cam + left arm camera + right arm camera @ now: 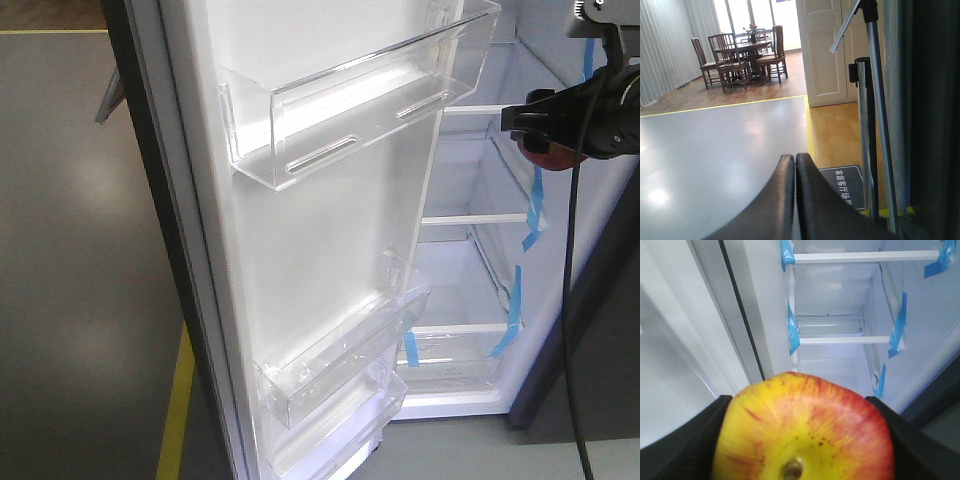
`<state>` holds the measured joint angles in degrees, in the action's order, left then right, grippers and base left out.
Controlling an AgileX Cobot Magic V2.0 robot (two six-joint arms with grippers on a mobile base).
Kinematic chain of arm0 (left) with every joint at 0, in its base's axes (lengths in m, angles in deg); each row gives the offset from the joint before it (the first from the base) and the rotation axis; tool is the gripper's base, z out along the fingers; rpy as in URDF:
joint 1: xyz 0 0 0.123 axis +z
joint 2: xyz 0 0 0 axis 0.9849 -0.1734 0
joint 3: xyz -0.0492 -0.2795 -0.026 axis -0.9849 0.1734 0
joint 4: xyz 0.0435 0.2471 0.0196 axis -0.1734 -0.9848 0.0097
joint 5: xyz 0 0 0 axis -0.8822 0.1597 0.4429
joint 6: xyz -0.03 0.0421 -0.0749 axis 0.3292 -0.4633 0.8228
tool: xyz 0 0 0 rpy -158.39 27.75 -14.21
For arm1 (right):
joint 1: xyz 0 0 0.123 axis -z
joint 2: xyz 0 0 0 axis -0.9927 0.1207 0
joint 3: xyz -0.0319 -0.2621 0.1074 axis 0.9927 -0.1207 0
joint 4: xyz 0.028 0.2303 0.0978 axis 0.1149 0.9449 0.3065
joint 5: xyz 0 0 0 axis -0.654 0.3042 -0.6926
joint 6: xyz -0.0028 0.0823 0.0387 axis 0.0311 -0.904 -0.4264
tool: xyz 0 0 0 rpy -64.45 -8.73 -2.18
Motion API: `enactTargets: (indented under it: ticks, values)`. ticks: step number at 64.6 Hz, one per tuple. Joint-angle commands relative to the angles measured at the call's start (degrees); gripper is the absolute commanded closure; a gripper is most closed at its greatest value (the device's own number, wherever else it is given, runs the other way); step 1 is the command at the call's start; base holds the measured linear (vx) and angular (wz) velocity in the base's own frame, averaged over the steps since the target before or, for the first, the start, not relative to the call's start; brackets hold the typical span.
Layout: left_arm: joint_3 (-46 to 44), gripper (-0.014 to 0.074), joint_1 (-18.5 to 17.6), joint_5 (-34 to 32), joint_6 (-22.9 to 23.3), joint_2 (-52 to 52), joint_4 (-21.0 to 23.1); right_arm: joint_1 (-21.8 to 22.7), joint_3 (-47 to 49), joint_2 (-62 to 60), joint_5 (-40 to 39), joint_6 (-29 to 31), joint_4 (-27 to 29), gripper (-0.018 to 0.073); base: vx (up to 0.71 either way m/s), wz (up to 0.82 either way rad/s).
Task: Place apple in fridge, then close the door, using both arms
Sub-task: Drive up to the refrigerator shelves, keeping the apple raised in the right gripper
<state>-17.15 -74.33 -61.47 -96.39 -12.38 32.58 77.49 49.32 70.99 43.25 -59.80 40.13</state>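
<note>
Apple (pixel 802 432) sits clamped between fingers (pixel 685 445), lower half cut off.

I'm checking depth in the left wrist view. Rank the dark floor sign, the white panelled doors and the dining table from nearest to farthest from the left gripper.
1. The dark floor sign: low down, just right of the left gripper.
2. The white panelled doors: further back, upper right.
3. The dining table: farthest, at the back left.
</note>
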Motion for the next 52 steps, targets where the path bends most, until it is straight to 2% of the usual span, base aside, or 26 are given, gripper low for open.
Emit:
enactTargets:
  ticks: [1,52]
  values:
    - [1.6,0.0601,0.1,-4.0,0.5,0.9,0.1,0.3,1.7,-2.3,-4.0,0.6,-0.7,0.0567,0.0,0.0]
    - [1.6,0.0601,0.1,-4.0,0.5,0.9,0.1,0.3,1.7,-2.3,-4.0,0.6,-0.7,0.0567,0.0,0.0]
